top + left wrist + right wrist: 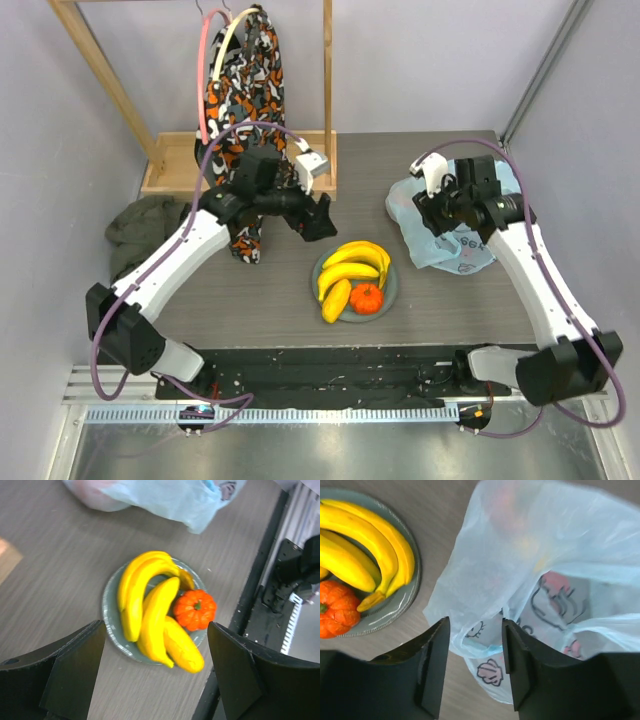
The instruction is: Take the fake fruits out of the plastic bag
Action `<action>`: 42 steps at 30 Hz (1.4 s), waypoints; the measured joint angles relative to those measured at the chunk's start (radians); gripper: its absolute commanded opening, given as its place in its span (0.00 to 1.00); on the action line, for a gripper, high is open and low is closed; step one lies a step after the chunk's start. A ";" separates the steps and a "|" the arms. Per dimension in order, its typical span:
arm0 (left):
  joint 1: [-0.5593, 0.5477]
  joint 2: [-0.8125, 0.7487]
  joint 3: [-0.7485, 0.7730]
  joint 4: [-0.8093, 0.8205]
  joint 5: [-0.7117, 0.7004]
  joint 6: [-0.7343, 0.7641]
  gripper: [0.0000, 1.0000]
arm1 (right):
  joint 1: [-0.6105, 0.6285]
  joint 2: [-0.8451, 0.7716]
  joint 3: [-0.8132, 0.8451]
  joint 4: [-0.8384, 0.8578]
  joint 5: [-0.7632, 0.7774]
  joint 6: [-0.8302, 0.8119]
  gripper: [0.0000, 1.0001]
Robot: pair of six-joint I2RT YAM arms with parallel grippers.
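A grey plate [393,290] in the middle of the table holds a yellow banana bunch [360,262], a single yellow-orange long fruit [336,300] and a small ribbed orange fruit [366,298]. My left gripper [320,215] hovers just left of and above the plate, open and empty [156,630], with the bananas [137,590] and orange fruit [196,609] below it. The light-blue plastic bag [450,245] lies at the right. My right gripper [476,625] stands over its near rim, jaws apart with nothing between them. Faint red and yellow shapes show through the bag.
An orange-black-white patterned cloth [245,90] hangs on a wooden rack [170,165] at the back left. A green cloth [140,225] lies on the table at its left edge. A black rail [330,365] runs along the near edge.
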 measured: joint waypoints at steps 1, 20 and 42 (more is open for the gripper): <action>-0.016 0.013 0.005 0.001 0.000 0.002 0.86 | -0.016 0.027 -0.002 -0.008 -0.009 0.011 0.46; -0.225 0.135 0.160 -0.054 -0.076 0.149 0.86 | -0.256 0.374 -0.085 -0.033 -0.026 0.005 0.27; -0.603 0.222 0.217 0.107 -0.606 0.538 0.96 | -0.125 0.429 0.233 -0.093 -0.347 0.369 0.01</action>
